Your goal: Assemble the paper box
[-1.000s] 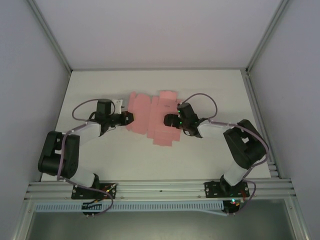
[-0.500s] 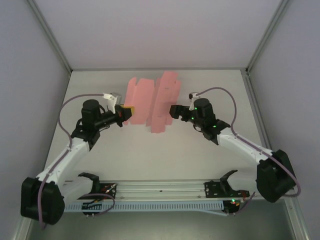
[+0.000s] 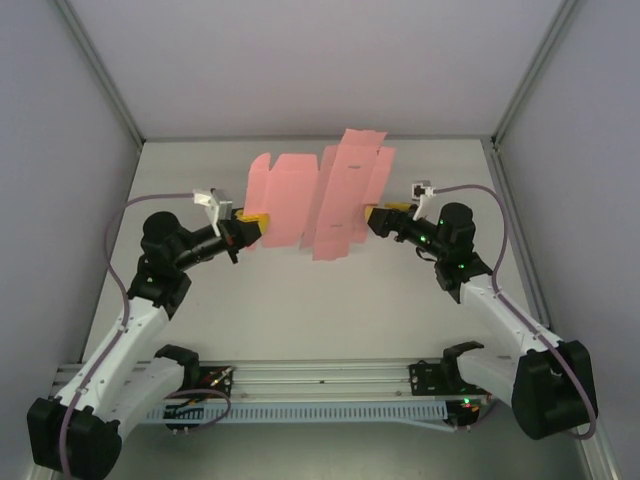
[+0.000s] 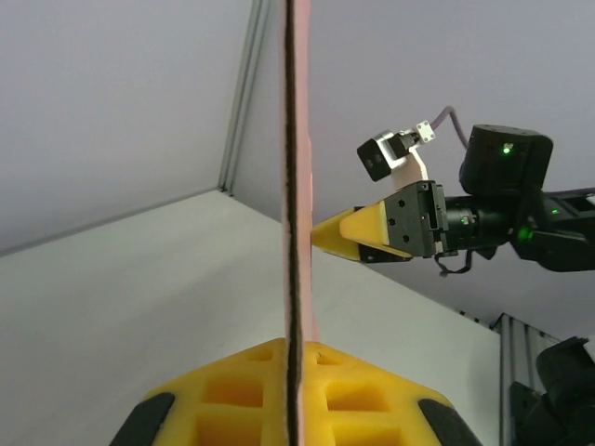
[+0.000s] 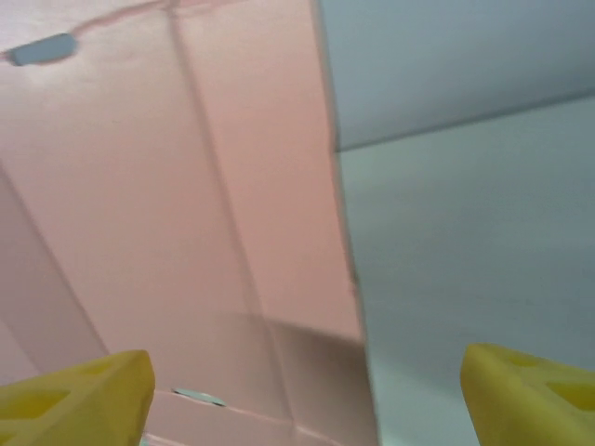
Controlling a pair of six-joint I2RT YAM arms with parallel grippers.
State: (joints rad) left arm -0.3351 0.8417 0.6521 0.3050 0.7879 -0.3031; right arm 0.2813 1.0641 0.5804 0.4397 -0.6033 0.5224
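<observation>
Soft, even light; bench (image 3: pixel 300 310) bright w/ faint shadows under arms. Right wrist pic blurry: paper box (image 5: pixel 186 204) v. close, out of focus. Left tool (image 4: pixel 290 372) soft, bkgd sharper.

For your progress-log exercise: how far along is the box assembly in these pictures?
Done: the paper box is held upright, its edge clamped in the left claw. In hand: the open right claw sits at its opposite edge. Left: all the folding; it is an open sheet, no box shape yet.
</observation>
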